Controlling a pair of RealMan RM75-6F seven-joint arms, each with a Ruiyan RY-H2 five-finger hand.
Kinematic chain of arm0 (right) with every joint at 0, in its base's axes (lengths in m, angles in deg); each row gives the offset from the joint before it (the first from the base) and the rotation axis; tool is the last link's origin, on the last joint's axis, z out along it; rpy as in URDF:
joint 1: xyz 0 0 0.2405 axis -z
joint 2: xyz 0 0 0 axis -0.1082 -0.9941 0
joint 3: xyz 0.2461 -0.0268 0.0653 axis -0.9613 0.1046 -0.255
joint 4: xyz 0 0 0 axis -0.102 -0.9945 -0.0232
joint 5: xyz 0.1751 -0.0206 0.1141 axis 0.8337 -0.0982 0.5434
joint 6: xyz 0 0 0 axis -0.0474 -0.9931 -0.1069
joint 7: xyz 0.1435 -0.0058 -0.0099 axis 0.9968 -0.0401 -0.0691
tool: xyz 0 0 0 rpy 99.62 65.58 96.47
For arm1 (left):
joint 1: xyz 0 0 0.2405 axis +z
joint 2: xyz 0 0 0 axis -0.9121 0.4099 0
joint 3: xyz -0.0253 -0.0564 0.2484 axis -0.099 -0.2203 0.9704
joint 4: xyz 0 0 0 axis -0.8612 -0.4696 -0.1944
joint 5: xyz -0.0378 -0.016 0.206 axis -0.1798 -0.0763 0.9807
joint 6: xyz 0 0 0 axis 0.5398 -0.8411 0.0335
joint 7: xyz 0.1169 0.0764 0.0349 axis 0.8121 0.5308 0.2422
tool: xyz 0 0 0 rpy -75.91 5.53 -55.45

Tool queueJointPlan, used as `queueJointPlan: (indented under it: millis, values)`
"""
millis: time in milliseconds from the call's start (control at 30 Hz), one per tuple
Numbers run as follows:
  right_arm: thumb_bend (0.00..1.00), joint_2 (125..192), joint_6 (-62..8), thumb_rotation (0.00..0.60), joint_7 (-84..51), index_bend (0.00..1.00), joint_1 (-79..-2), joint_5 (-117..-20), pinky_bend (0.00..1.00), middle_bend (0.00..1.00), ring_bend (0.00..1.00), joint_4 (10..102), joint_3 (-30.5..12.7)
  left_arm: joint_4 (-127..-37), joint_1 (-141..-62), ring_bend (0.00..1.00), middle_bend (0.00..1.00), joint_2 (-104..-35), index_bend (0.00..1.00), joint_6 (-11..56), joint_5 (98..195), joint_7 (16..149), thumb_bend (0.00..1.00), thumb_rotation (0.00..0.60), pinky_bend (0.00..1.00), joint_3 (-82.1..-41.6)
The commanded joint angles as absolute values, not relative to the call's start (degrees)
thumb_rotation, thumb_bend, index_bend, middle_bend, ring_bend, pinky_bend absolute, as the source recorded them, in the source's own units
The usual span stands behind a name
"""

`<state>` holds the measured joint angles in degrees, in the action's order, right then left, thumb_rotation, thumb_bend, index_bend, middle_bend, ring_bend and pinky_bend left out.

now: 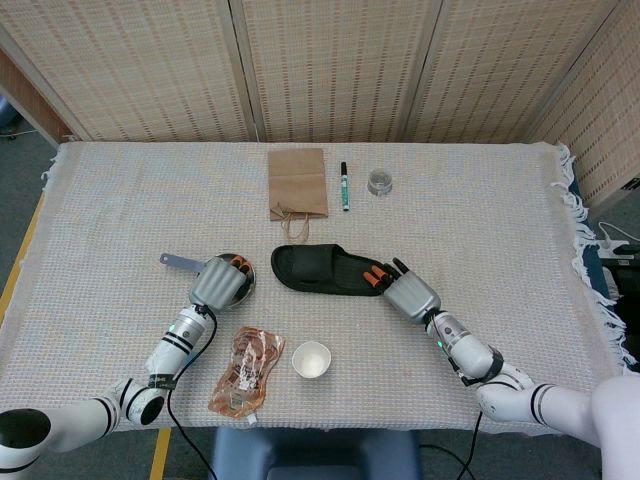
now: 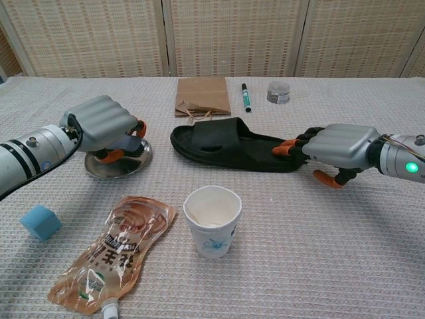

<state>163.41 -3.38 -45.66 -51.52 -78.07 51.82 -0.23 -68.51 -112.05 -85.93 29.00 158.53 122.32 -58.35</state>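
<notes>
Now, left hand: fingers curled around a small grey brush, its handle sticking out past the hand toward the table's left edge, the bristle end tucked under the palm. Directly beneath those fingers sits the shallow steel dish, so the brush hangs low over its bowl; whether the bristles touch the metal cannot be told.

Right hand: fingers laid together and stretched flat against the heel end of the black slipper, thumb hanging below and apart. Reads as a bracing contact, pressing the sole to the cloth instead of lifting it; nothing is pinched. The slipper lies sole down between the two hands, toe toward the dish but apart from it.

Nearer the robot than the fingers: a paper cup upright, an orange drink pouch lying flat just beside it, a blue cube off by the left forearm.

Beyond the slipper: a brown paper bag flat, a green marker alongside, a small clear jar, all on the woven tablecloth.
</notes>
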Motion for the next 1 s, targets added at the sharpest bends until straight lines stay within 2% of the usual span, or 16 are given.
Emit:
queueJointPlan:
  millis: [33,233,367,467,700,833,1000]
  values:
    - [0.62,163.33,-3.44,0.6,-46.26,0.0,-51.61,-77.52,0.0,0.0,0.0,52.15,-0.28,-67.4,-112.13,0.9,0.53,-86.74,0.43,29.47,158.24,122.41,0.41,0.6,1.0,-58.73]
    - [0.62,162.57,-4.56,0.6,-46.45,0.0,-51.4,-77.78,0.0,0.0,0.0,53.4,-0.06,-65.76,-112.2,0.89,0.4,-87.25,0.22,30.81,157.24,123.27,0.43,0.6,1.0,-59.28]
    - [0.61,160.93,-7.69,0.6,-49.52,0.0,-50.29,-77.8,0.0,0.0,0.0,56.31,0.43,-66.7,-112.29,0.89,0.31,-86.6,0.06,30.87,157.55,122.36,0.42,0.6,1.0,-59.69]
    - [0.57,159.54,-9.37,0.6,-50.68,0.0,-49.5,-77.68,0.0,0.0,0.0,58.78,0.64,-67.82,-112.43,0.89,0.27,-86.18,0.01,31.94,156.89,122.96,0.41,0.6,1.0,-59.86]
    - [0.42,155.09,-15.89,0.6,-50.91,0.0,-46.3,-79.92,0.0,0.0,0.0,64.87,1.49,-74.28,-111.57,0.88,0.2,-83.3,0.0,30.87,156.19,124.44,0.41,0.6,1.0,-60.2]
    - [0.41,151.73,-20.59,0.6,-48.78,0.0,-43.7,-82.4,0.0,0.0,0.0,68.53,2.0,-80.53,-110.23,0.87,0.19,-79.84,0.0,28.01,156.38,126.1,0.41,0.6,1.0,-60.24]
    - [0.41,146.02,-31.92,0.6,-45.87,0.0,-37.23,-87.83,0.0,0.0,0.0,73.87,3.81,-92.98,-105.0,0.83,0.16,-71.81,0.0,18.74,158.9,125.45,0.41,0.6,1.0,-59.56]
